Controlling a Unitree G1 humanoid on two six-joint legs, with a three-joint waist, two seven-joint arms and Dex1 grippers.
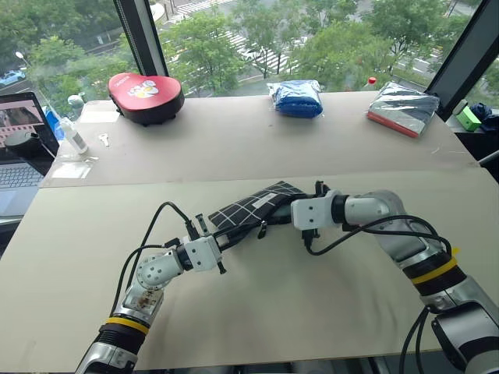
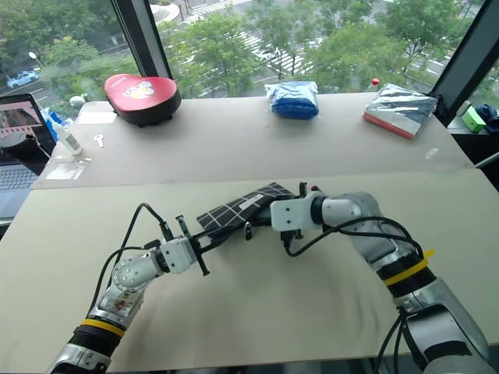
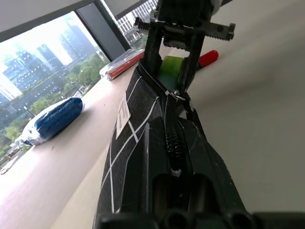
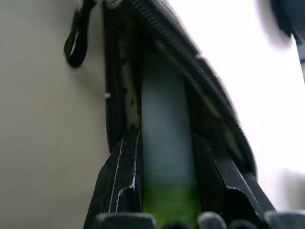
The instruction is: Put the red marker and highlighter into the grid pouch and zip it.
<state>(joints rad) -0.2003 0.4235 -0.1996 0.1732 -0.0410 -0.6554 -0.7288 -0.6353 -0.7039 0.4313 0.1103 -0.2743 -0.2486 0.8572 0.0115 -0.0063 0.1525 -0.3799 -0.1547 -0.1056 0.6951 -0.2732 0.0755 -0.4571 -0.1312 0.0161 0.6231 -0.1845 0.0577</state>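
Observation:
The grid pouch (image 1: 251, 207) lies slanted at the middle of the table, black with white lines, its zipper open. My left gripper (image 1: 216, 234) is shut on the pouch's near end. My right gripper (image 1: 287, 209) is shut on the highlighter (image 4: 165, 143), whose pale body reaches into the pouch's open mouth while its green end (image 4: 169, 200) stays at the fingers. The pull strap (image 4: 76, 40) hangs beside the opening. In the left wrist view a red tip of the red marker (image 3: 208, 58) shows on the table just past the right gripper; the rest of it is hidden.
Along the far side of the table sit a red heart-shaped case (image 1: 145, 95), a blue packet (image 1: 297, 98) and a silver packet (image 1: 403, 107). A laptop (image 1: 19, 148) and a small bottle (image 1: 72, 134) stand at the far left.

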